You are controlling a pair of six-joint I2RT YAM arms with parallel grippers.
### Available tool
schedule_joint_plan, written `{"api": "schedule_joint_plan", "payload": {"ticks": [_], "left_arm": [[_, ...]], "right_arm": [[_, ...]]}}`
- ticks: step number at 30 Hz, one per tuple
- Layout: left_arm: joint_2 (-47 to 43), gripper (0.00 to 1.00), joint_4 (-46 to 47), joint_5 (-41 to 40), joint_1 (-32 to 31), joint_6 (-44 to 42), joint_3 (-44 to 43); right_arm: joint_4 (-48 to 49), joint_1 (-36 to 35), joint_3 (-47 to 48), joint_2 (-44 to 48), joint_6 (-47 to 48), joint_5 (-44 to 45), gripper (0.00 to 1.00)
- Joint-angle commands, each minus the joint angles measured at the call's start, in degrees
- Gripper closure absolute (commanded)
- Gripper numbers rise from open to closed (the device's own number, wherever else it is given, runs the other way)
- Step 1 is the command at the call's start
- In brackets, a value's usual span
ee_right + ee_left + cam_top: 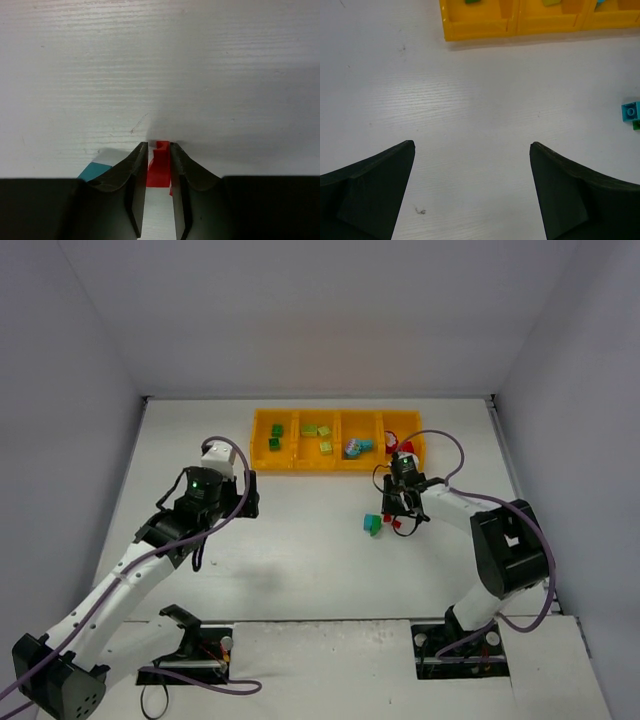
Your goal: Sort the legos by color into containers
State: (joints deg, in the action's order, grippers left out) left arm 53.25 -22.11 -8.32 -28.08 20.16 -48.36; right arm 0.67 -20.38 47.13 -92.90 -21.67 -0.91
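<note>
The right pincer [159,146] is sitting at the lower centre of its wrist view with its fingers drawn almost together, pinching a red brick [159,170] between the inner faces. The brick's top is just poking out beyond the fingertips. Whether the brick is resting on the white table [160,65] or hanging just above it is hard to tell from here. A teal brick [93,173] is lying just beside the left finger, at the lower left of that frame.

In the top view this pincer [398,516] is pointing down right of centre, below the orange-yellow tray [335,469], which is lying across the upper middle. The tray is holding dark green, lime, teal and red pieces in separate compartments.

The left pincer [471,148] is hanging wide apart over bare table, holding nothing.
</note>
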Motion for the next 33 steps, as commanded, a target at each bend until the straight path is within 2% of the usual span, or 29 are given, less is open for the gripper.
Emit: {"api": "schedule_joint_plan", "payload": {"ticks": [1, 2, 3, 5, 14, 19, 23, 26, 27, 30, 33], "left_arm": [[0.2, 0.09, 4.4, 0.8, 0.7, -1.0, -1.2], [0.2, 0.09, 4.4, 1.1, 0.9, -0.9, -1.3], [0.3, 0.09, 4.6, 1.6, 1.1, -0.9, -1.3], [0.4, 0.08, 4.8, 1.9, 1.4, -0.8, -1.1], [0.8, 0.04, 5.6, 3.9, 2.1, -0.7, -0.9], [0.7, 0.04, 5.7, 4.7, 2.3, -0.7, -0.9], [0.4, 0.04, 5.8, 5.0, 2.2, -0.7, -0.8], [0.4, 0.04, 5.9, 4.9, 2.4, -0.8, -0.7], [0.4, 0.04, 5.8, 4.9, 2.3, -0.7, -0.6], [0.4, 0.04, 6.0, 5.1, 2.4, -0.7, -0.5], [0.5, 0.04, 6.1, 5.2, 2.4, -0.8, -0.7]], "right_arm": [[1.4, -0.6, -0.4, 1.5, -1.8, -0.1, 0.80], [1.4, -0.7, -0.6, 1.7, -2.0, -0.1, 0.84], [1.4, -0.7, -0.6, 1.8, -1.9, 0.3, 0.92], [1.5, -0.7, -0.2, 3.1, -1.4, 0.7, 1.00], [2.7, 2.4, 11.5, 6.8, 4.4, 7.0, 1.00], [3.4, 6.6, 23.8, 0.0, 7.0, 7.9, 1.00], [4.7, 8.5, 31.7, -8.2, 6.9, 10.0, 0.96], [4.9, 9.4, 37.4, -12.8, 6.9, 8.7, 0.75], [4.9, 9.4, 38.4, -13.5, 7.0, 8.1, 0.60], [4.9, 9.4, 39.6, -14.2, 7.3, 7.9, 0.41], [4.9, 9.4, 36.3, -11.7, 8.0, 7.2, 0.41]]}}
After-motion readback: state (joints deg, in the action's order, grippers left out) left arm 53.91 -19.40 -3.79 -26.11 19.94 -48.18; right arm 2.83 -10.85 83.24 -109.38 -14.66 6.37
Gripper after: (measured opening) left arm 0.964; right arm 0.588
